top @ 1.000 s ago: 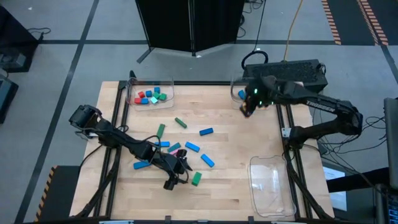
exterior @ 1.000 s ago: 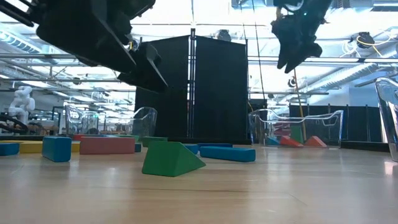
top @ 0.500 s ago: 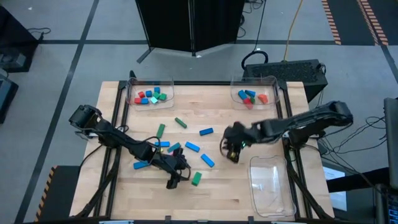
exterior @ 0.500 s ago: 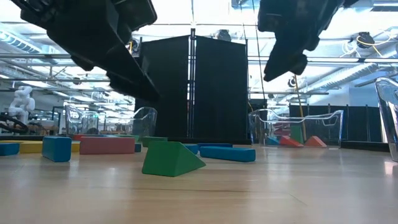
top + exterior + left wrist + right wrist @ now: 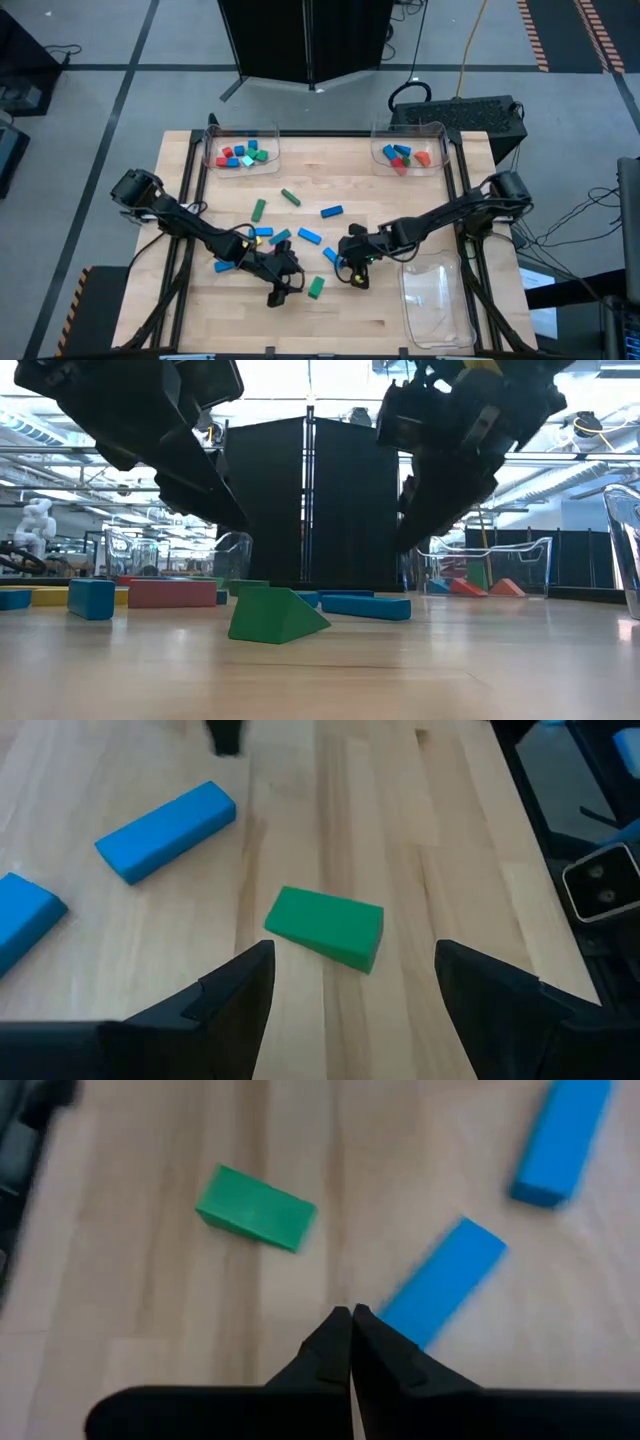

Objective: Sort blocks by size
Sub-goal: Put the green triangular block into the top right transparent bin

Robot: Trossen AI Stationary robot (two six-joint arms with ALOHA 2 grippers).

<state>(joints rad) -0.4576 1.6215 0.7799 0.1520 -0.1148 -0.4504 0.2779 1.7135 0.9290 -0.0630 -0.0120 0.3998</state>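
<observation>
Counter (image 5: 420,200): pale wood planks with visible grain, rectangular, smooth.
Blocks: hard, flat-faced pieces with crisp edges, loose across the middle of the counter, others sorted into trays at the far edge.
Green block (image 5: 316,287): chunky short brick, matte, lying near the front between the two claws; from the low view its end looks sloped like a wedge (image 5: 275,616).
Blue bar (image 5: 332,257): long slim bar, lying on a slant just beside the right claw, also seen past its fingers (image 5: 442,1285).
Other blue bar (image 5: 166,817): same long shape, farther across the grain from the green block.
Far-left tray (image 5: 240,148): clear thin plastic, holding small red, green and blue cubes.
Far-right tray (image 5: 410,152): clear plastic, holding blue and red pieces.
Near-right tray (image 5: 438,298): clear, glossy, rounded corners.
Left claw (image 5: 284,288): dark fingers spread apart, holding nothing, hovering just left of the green block.
Right claw (image 5: 355,278): dark pointed fingers pressed together, gripping nothing, above the counter right of the green block.
</observation>
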